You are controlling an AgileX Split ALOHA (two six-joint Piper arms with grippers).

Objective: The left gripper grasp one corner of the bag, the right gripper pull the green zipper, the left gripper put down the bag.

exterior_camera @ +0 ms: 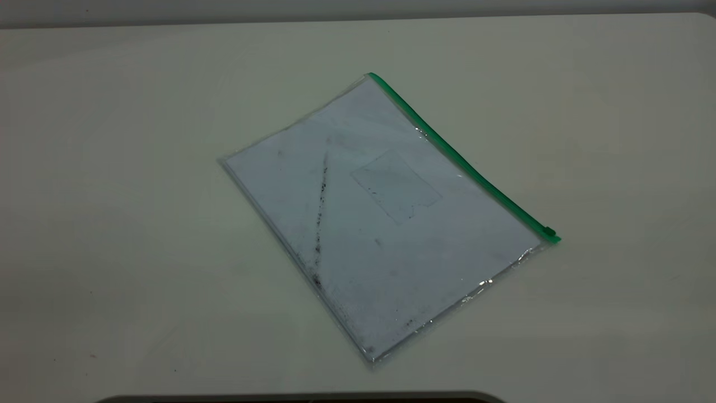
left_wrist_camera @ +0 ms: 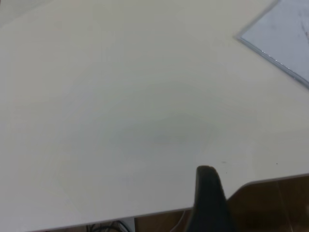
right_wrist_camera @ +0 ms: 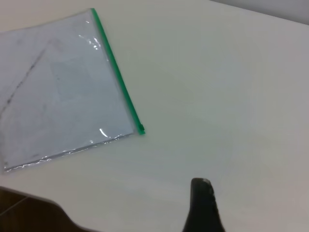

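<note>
Only one dark fingertip of the left gripper shows, over the table's near edge and well apart from the bag's corner; how wide it stands cannot be told. The right gripper likewise shows one fingertip, spread unknowable, near the slider tab. One bag lies flat on the table, one green zipper along its far-right edge, slider at the nearer end.

Only one matte black, tapered finger with a rounded tip shows of the left end effector; the right end effector looks alike.
</note>
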